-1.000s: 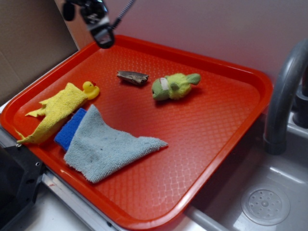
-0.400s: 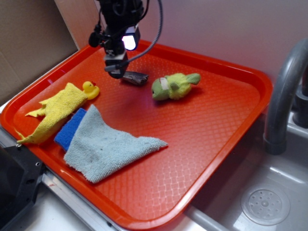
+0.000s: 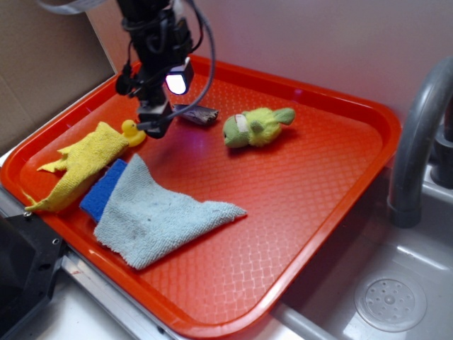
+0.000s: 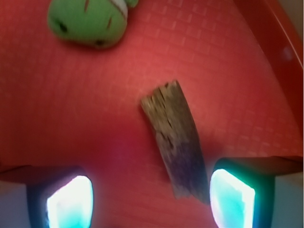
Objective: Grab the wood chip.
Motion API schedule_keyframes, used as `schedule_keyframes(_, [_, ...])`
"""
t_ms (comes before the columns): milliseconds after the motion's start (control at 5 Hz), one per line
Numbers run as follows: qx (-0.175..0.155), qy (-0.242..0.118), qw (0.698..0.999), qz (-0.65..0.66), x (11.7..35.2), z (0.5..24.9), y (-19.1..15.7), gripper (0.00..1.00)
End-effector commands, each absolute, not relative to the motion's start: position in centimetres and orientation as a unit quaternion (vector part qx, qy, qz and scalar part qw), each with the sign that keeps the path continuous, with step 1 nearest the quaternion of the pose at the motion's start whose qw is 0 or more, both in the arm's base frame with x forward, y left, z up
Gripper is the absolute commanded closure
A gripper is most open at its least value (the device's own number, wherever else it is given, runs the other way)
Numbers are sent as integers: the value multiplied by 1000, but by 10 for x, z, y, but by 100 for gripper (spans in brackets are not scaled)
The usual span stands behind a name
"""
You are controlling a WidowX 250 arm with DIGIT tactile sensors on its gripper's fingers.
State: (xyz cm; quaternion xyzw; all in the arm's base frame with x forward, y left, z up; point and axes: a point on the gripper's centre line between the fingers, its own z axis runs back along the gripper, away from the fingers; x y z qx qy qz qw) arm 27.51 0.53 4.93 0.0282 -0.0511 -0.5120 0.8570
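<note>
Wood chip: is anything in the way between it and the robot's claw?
Nothing visible is. In the wrist view the wood chip lies on bare red tray, its near end between the open gripper fingers, close to one pad. The green plush toy sits off beyond it, and the rubber duck is off to the side.

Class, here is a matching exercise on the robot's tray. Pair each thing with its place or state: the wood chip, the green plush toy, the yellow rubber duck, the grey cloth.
Things:
1. wood chip
2. green plush toy
3. yellow rubber duck
4. grey cloth

Places or states:
A. spread out, partly covering a blue sponge
B. lying flat, one end near a finger of the open gripper
C. beside the yellow cloth
D. near the tray's middle, beyond the chip

Pairs: 1-B, 2-D, 3-C, 4-A
</note>
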Motion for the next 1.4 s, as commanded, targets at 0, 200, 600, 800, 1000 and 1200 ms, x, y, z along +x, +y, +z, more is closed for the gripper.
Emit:
schedule_keyframes(0, [36, -58, 856, -512, 286, 35, -8, 0])
schedule_keyframes(200, [36, -49, 852, -521, 290, 18, -22, 0])
schedule_keyframes(600, [30, -37, 848, -528, 289, 4, -30, 99])
schedule_keyframes(800, [25, -30, 848, -528, 291, 2, -30, 100])
schedule_keyframes(1000, [25, -26, 847, -530, 290, 1, -31, 100])
schedule_keyframes(1200, [24, -23, 847, -530, 291, 0, -30, 100])
